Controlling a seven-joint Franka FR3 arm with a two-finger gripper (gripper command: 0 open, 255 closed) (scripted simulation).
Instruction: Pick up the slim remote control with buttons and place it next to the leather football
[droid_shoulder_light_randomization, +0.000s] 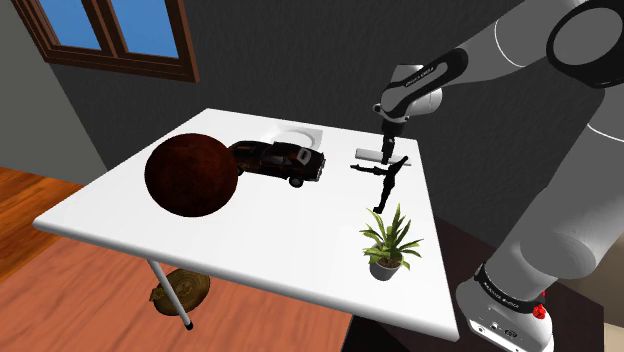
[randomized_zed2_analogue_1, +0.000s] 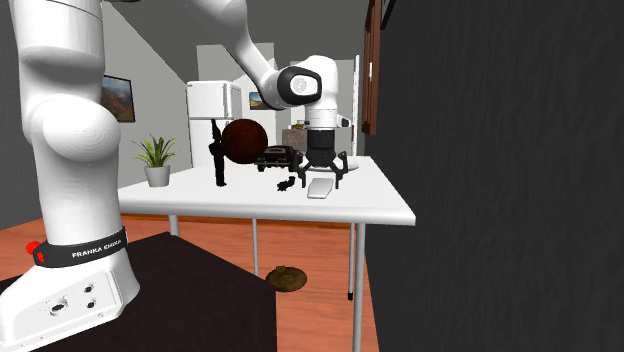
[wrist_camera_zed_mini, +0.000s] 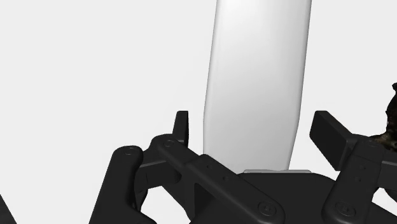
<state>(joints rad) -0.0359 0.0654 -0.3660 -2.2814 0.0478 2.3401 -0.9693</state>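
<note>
2 fingers (wrist_camera_zed_mini: 182, 124) spread | pincer (wrist_camera_zed_mini: 254, 125) astride white remote (wrist_camera_zed_mini: 257, 70), not touching | shoulder view: football (droid_shoulder_light_randomization: 190, 170) well apart

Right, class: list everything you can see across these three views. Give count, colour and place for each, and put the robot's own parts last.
remote control: one, white, flat on the table under the gripper
football: one, dark brown, on the table at the shoulder view's left
toy car: one, black, beside the football
dish: one, white, behind the toy car
figurine: one, black, standing by the remote control
potted plant: one, green in a pale pot, near the table's front edge
table: one, white
floor object: one, brown, under the table
window: one, brown frame, on the wall
arm: one, white with dark joints
gripper: one, black, open, fingers either side of the remote control
</note>
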